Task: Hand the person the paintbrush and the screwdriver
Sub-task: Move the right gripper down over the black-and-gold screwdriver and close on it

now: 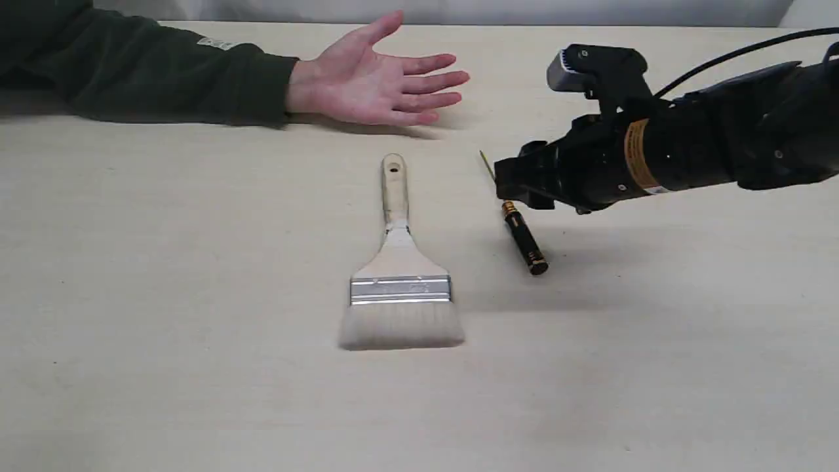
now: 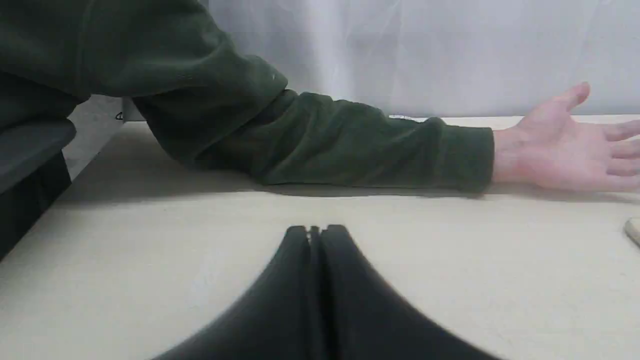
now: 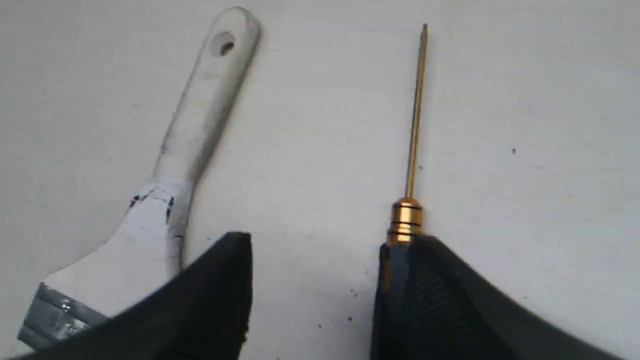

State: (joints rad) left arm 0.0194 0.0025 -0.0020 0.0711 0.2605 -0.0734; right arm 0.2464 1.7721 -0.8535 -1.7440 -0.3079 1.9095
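Observation:
The paintbrush (image 1: pixel 398 262) lies flat mid-table, bristles toward the front, handle hole toward the person's open palm (image 1: pixel 377 82). To its right rests the screwdriver (image 1: pixel 523 240), black handle near, thin shaft pointing back. My right gripper (image 1: pixel 508 180) hovers over the screwdriver's shaft, open. In the right wrist view the gripper (image 3: pixel 312 250) has bare table between its fingers; one finger (image 3: pixel 415 280) covers the screwdriver's handle (image 3: pixel 406 220), the other (image 3: pixel 220 285) overlaps the paintbrush (image 3: pixel 195 125). My left gripper (image 2: pixel 315 231) is shut, empty, raised over the table near the person's sleeve (image 2: pixel 350 145).
The person's forearm in a dark green sleeve (image 1: pixel 144 72) lies along the back left of the beige table (image 1: pixel 196 295). A pale wall runs behind the table's far edge. A dark object (image 2: pixel 25 170) stands beyond the table's left edge.

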